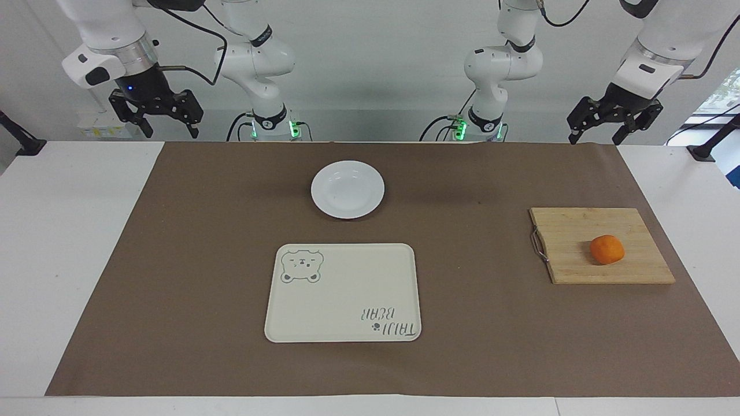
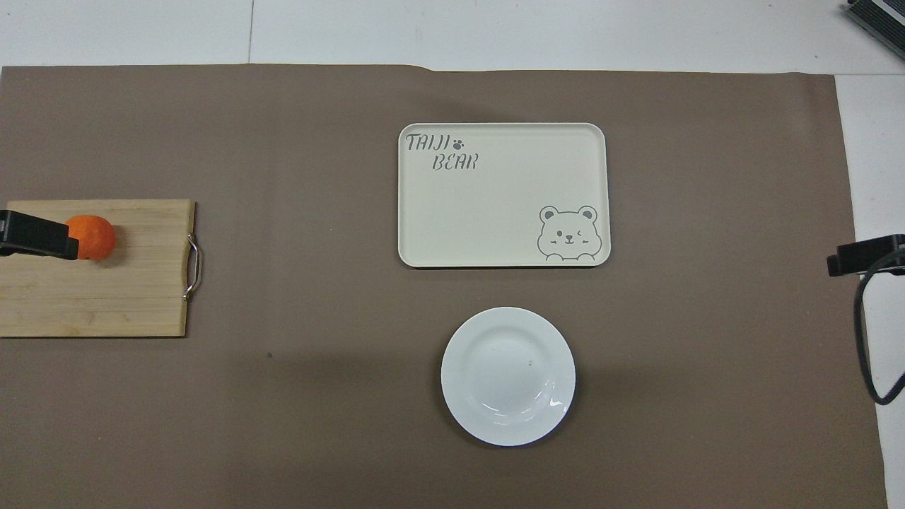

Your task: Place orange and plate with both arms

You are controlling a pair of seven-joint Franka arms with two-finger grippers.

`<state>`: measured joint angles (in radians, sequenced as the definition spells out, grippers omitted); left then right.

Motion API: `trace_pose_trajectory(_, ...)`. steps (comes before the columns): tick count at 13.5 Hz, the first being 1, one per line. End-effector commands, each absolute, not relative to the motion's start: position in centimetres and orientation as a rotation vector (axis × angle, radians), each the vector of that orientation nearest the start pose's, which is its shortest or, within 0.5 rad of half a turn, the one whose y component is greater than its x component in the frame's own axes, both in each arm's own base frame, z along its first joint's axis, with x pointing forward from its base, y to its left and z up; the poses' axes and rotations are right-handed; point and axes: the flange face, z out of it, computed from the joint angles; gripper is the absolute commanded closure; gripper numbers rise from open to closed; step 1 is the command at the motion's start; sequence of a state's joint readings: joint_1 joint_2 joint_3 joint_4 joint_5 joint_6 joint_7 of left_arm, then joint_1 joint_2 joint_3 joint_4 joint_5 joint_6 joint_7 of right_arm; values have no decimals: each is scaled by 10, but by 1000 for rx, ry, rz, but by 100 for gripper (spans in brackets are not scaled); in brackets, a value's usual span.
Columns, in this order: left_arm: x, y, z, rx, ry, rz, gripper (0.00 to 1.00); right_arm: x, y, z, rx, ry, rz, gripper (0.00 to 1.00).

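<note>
Orange may be rolled off cutting board if nudged; left gripper and right gripper are held raised, fingers apart.

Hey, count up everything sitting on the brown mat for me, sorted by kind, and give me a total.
Fruit: 1, the orange, on the cutting board.
Plates: 1, the white plate.
Trays: 1, the cream bear tray.
Cutting boards: 1, the wooden cutting board.
Total: 4
</note>
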<state>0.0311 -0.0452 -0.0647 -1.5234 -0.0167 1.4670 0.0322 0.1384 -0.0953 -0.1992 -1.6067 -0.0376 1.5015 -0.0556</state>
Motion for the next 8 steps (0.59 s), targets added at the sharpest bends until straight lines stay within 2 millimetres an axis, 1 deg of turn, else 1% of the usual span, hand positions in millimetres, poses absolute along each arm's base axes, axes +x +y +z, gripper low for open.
trace_pose_trajectory(1, 525, -19, 665, -3154, 114, 17, 0, 512, -41, 654, -3153, 30, 7, 0)
trace_pose_trajectory(8, 526, -24, 665, -3155, 134, 3, 0, 512, -41, 654, -3155, 31, 7, 0)
